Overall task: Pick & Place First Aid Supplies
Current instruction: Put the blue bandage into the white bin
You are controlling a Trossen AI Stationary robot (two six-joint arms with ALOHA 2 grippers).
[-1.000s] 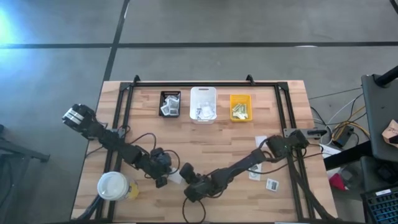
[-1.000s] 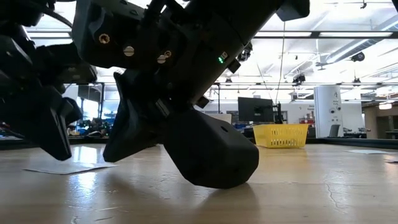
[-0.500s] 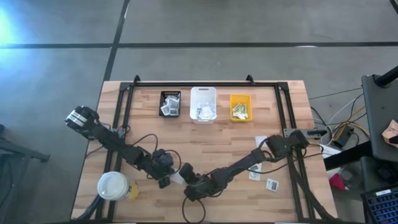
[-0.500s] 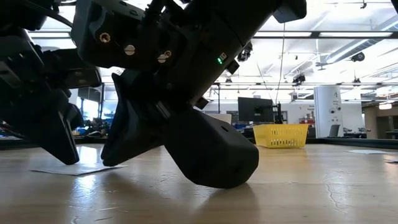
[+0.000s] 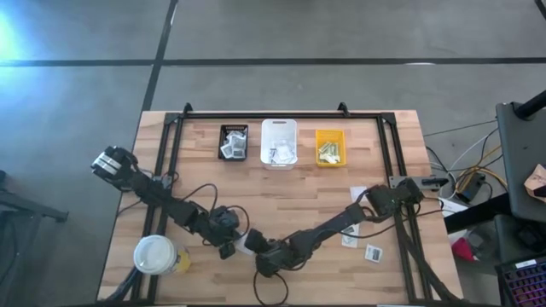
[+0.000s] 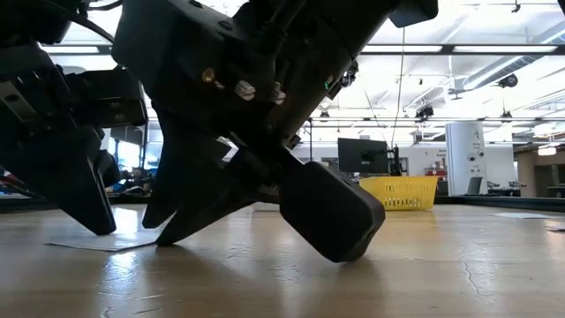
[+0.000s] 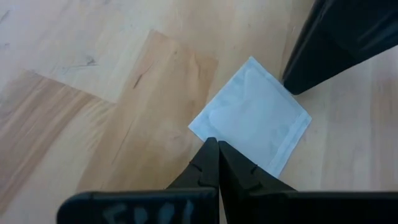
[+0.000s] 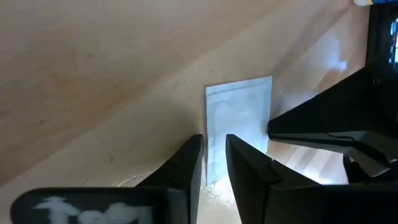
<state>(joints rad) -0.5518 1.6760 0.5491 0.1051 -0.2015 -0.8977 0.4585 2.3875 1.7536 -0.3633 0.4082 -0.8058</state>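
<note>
A: What differs from a second ago?

B: The right hand (image 8: 214,158) had its two dark fingers pressed together; now a narrow gap stands between them, and they hold nothing. In the low view the right hand (image 6: 256,208) sits more tilted than before, with one fingertip on the light wooden tabletop (image 5: 290,192). The left hand (image 5: 226,250) has come down a little.

A: And the left hand's fingers?

B: Fully closed, tips together, gripping nothing. The tips (image 7: 214,155) rest at the edge of the small flat white square paper packet (image 7: 252,115).

A: Where is that packet?

B: Flat on the tabletop near the front edge, between the two hands. In the right wrist view the packet (image 8: 239,118) lies just past the parted fingers, with the left hand's dark fingers touching its far side.

A: How does it look?

B: Plain white, with a sealed border round a slightly puffed middle. No print shows on this face.
</note>
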